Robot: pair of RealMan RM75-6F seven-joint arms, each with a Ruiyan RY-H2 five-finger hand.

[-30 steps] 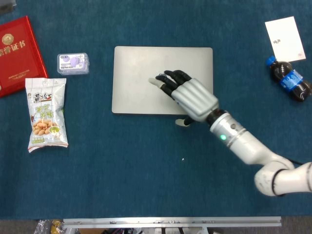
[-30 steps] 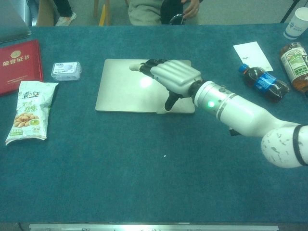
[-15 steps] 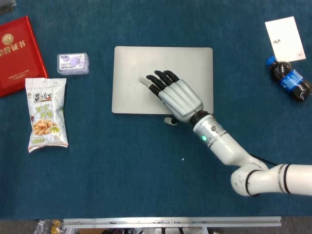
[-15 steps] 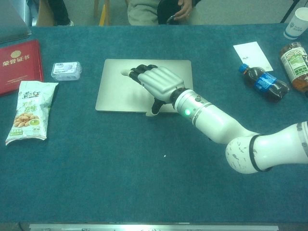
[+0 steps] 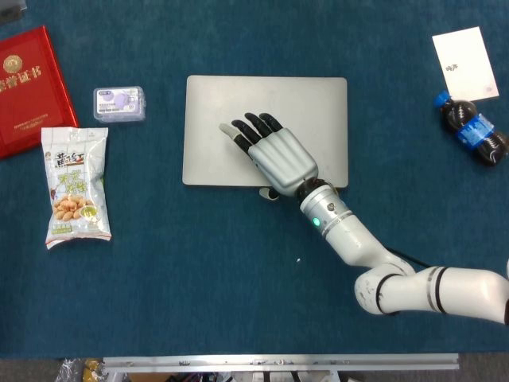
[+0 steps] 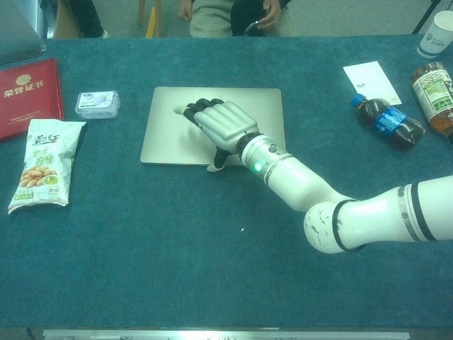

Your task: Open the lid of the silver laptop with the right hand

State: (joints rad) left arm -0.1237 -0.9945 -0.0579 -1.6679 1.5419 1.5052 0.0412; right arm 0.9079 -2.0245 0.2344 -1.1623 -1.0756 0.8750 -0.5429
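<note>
laptop: silver laptop [image 5: 266,127] lies flat, lid down, mid tabletop toward the far edge; long axis runs left-right.
rt hand: right hand [image 5: 274,157] palm-down over the lid, fingers [image 5: 242,131] stretched out, slightly apart, holding nothing; contact w/ lid can't tell.
thumb: thumb [image 6: 219,161] hangs down at the laptop's near edge, prob. where the lid lip is.
key relation: lid edge sits just under/behind the thumb, hinge on far side; lift should go up & away.
left hand: not seen.

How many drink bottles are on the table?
2: a dark cola bottle lying near the right edge beside the white card, and a green-labelled bottle at the far right edge, partly cut off; others may lie out of frame.
</note>
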